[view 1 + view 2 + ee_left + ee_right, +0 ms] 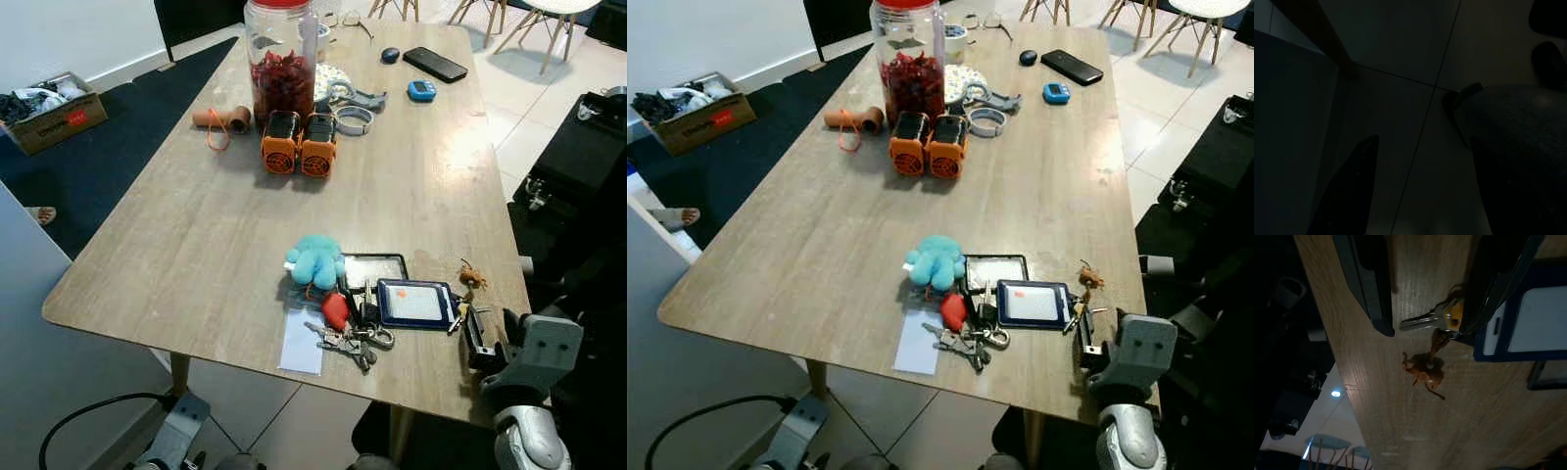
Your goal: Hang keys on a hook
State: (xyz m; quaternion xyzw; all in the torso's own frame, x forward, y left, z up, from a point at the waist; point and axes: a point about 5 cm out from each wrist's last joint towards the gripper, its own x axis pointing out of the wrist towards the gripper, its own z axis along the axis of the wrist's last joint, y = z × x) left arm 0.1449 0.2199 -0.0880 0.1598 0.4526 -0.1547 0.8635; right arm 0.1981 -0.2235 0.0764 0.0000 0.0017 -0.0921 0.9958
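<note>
Silver key (1420,322) with yellow head and small orange charm (1423,372), lying flat, crosswise between spread fingers of right gripper (1425,289).

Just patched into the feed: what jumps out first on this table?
A fluffy turquoise toy sits near the table's near edge, with a bunch of keys and a blue-framed badge beside it. At the far end, a big jar of red contents stands behind two orange devices. The right gripper hovers by a yellow-capped key.
</note>
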